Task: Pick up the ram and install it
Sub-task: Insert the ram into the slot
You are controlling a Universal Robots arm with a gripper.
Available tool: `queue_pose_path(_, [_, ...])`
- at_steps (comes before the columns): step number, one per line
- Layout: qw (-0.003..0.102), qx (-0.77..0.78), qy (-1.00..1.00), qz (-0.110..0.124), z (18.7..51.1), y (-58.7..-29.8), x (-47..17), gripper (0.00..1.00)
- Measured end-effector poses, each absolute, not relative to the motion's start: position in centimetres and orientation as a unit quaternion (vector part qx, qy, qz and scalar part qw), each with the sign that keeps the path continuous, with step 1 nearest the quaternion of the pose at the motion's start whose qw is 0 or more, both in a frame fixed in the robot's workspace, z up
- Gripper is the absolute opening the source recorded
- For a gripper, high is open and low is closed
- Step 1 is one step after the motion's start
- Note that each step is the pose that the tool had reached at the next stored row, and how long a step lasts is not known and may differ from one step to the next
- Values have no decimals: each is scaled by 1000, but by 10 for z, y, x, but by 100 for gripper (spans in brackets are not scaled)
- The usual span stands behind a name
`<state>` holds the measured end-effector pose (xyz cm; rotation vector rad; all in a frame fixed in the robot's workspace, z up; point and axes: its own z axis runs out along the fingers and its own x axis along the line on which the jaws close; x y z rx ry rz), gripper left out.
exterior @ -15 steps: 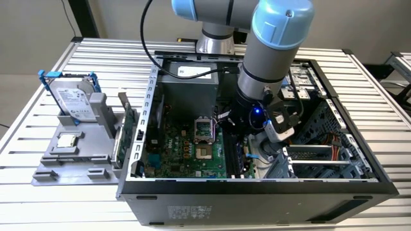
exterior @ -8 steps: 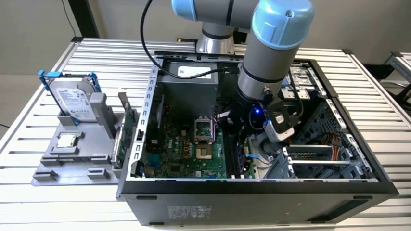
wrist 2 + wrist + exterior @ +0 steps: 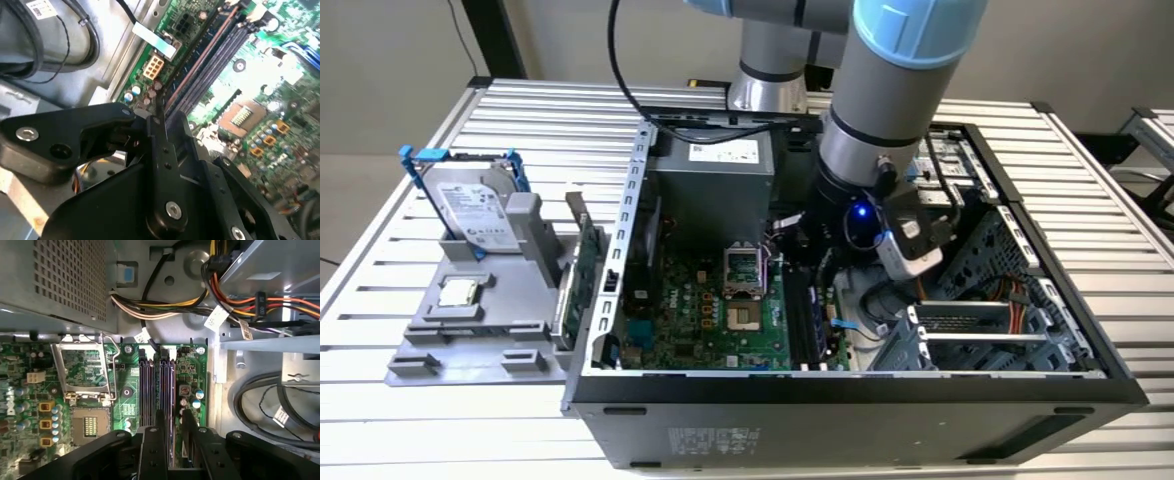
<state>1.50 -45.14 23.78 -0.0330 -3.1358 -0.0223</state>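
My gripper [image 3: 811, 278] is down inside the open computer case [image 3: 854, 390], over the black memory slots [image 3: 147, 390] at the edge of the green motherboard [image 3: 707, 320]. In the second wrist view its black fingers [image 3: 159, 131] are drawn close together on a thin stick seen edge-on, the ram [image 3: 200, 56]. The ram runs from the fingers along the line of the slots [image 3: 220, 55]. I cannot tell whether it sits in a slot or just above one. In the first wrist view the gripper [image 3: 173, 415] straddles the slot nearest the board's edge.
The open processor socket [image 3: 85, 375] lies beside the slots. Bundled cables [image 3: 165, 305] and the power supply [image 3: 714, 170] crowd the far end. A drive cage [image 3: 987, 330] fills the case on the exterior view's right. Outside, a grey fixture [image 3: 467, 320] holds a hard drive [image 3: 467, 210].
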Motion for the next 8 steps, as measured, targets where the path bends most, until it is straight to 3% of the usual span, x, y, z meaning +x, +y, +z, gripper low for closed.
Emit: queue_pose_path(8, [3, -11, -1000, -7, 246, -451, 15, 100])
